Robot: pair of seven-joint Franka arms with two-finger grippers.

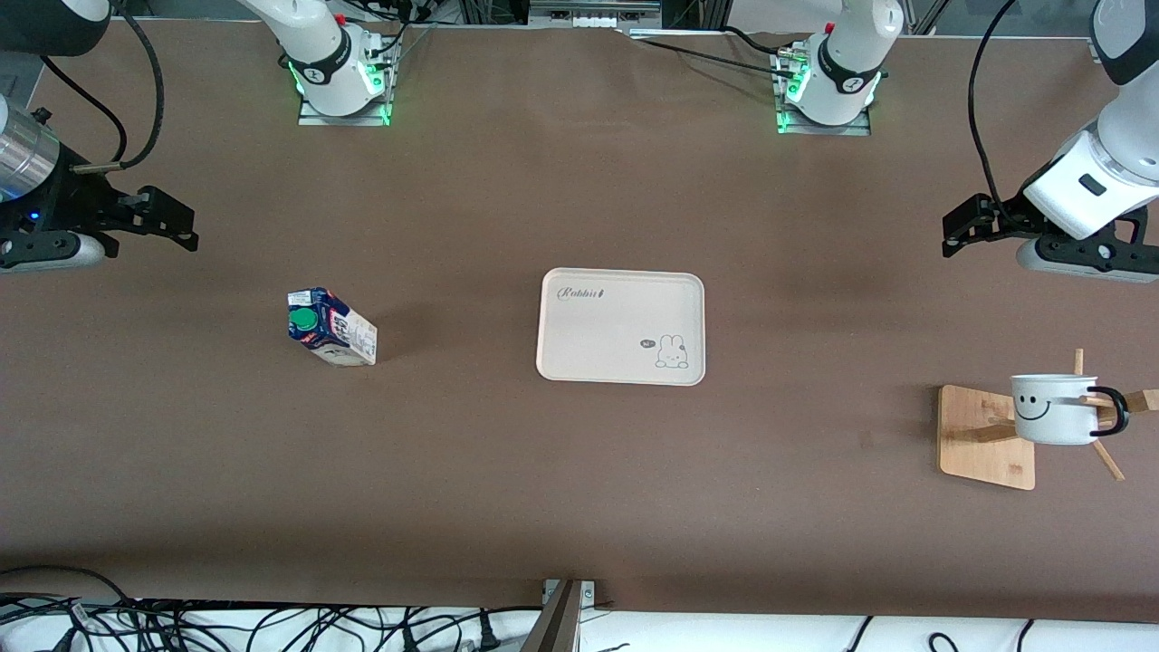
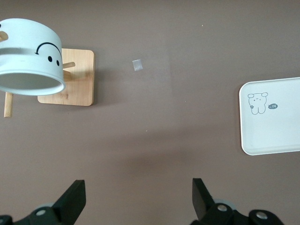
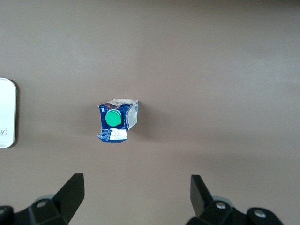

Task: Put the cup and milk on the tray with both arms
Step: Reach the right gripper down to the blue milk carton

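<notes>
The milk (image 1: 330, 328), a blue-and-white carton with a green cap, stands upright on the table toward the right arm's end; it also shows in the right wrist view (image 3: 117, 121). The cream tray (image 1: 598, 335) lies at the table's middle. The white smiley cup (image 1: 1055, 407) hangs by its black handle on a wooden peg rack toward the left arm's end; it also shows in the left wrist view (image 2: 30, 56). My right gripper (image 1: 181, 224) is open and empty over bare table beside the milk. My left gripper (image 1: 956, 231) is open and empty over bare table beside the rack.
The rack's wooden square base (image 1: 982, 444) rests on the table under the cup, with pegs sticking out. A small pale scrap (image 2: 137, 65) lies on the table between rack and tray. Cables run along the table edge nearest the front camera.
</notes>
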